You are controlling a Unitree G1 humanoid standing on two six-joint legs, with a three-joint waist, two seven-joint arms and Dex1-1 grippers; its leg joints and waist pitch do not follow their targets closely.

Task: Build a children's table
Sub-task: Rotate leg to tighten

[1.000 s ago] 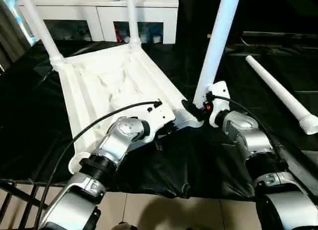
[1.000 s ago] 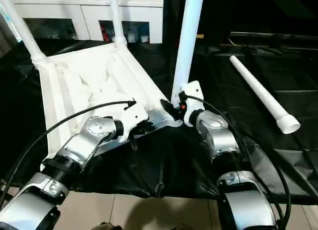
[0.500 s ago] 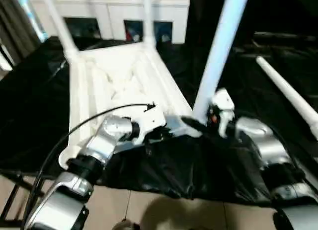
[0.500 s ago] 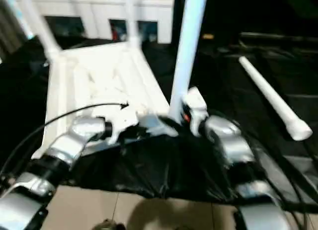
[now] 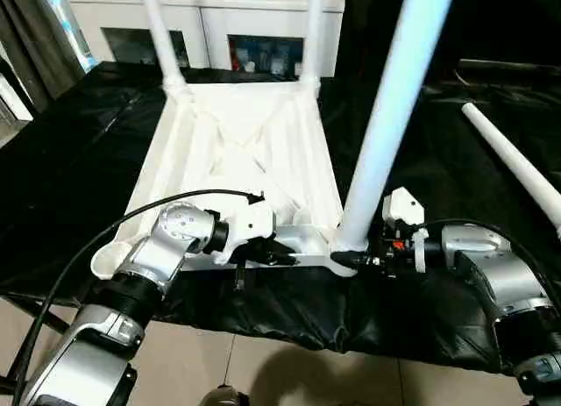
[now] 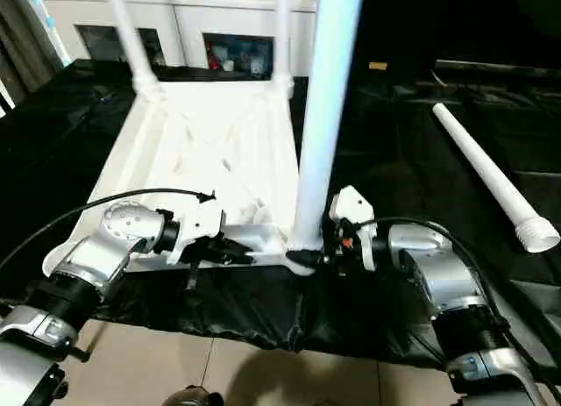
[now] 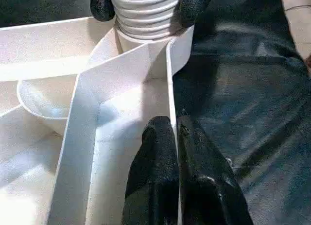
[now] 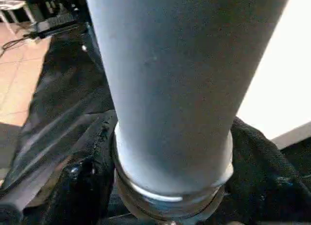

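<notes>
Nearest, the left gripper [image 7: 175, 137] fingers are still pinched on the near wall of the upside-down white plastic ribbed tabletop [image 5: 245, 152]. The right gripper [image 5: 361, 257] fingers have swung level, clamping the white tubular leg [image 5: 390, 117] at its socket. Farther right, a loose white leg [image 5: 513, 165] lies on the black-covered table [image 5: 79, 160].

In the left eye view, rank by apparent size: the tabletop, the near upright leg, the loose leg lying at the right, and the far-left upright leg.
1. tabletop
2. near upright leg, magnified by its nearness to the camera
3. and 4. loose leg and far-left upright leg: unsure, both cropped by the frame edges.
</notes>
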